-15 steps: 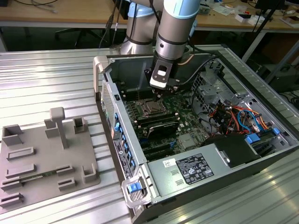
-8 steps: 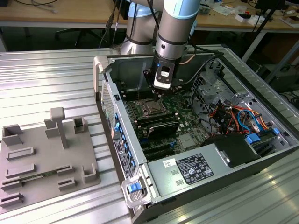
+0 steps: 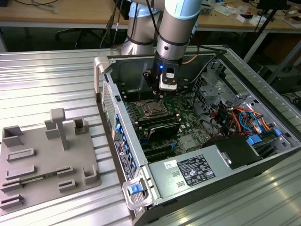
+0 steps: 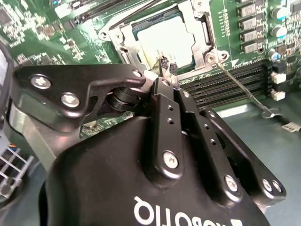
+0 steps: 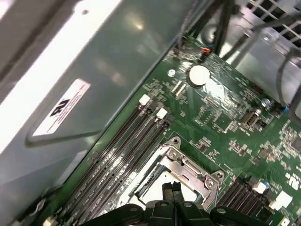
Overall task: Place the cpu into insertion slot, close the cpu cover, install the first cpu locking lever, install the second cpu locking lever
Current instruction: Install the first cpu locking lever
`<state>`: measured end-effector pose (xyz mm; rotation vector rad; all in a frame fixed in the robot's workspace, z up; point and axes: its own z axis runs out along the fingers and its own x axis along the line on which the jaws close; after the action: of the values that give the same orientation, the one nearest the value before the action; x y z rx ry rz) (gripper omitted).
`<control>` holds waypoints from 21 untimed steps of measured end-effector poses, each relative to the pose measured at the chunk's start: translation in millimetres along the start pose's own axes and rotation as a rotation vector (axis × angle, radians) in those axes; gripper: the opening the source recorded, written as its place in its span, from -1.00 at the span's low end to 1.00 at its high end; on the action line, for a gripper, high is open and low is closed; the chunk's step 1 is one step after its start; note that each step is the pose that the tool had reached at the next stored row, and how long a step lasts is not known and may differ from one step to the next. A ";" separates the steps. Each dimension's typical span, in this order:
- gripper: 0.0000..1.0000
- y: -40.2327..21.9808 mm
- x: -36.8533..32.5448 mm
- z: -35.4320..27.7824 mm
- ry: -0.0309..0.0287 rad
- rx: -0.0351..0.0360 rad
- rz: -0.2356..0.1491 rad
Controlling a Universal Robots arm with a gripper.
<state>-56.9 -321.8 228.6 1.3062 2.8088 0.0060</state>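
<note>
The open computer case lies on a ribbed metal table. On its green motherboard, the insertion slot holds the cpu, framed by the lowered cpu cover. Just above the cover's edge hangs the gripper, fingers pressed together, gripping nothing.

The motherboard is green, the cpu cover silver, the cpu pale grey, the claw black.
</note>
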 end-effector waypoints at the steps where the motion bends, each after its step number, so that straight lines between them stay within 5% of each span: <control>1: -0.79 0.0 0.0 0.0 0.0003 -0.0006 -0.014; 21: -0.79 0.0 0.0 0.0 0.0061 -0.0103 -0.268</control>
<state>-56.9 -321.9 228.6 0.9187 2.9593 0.0152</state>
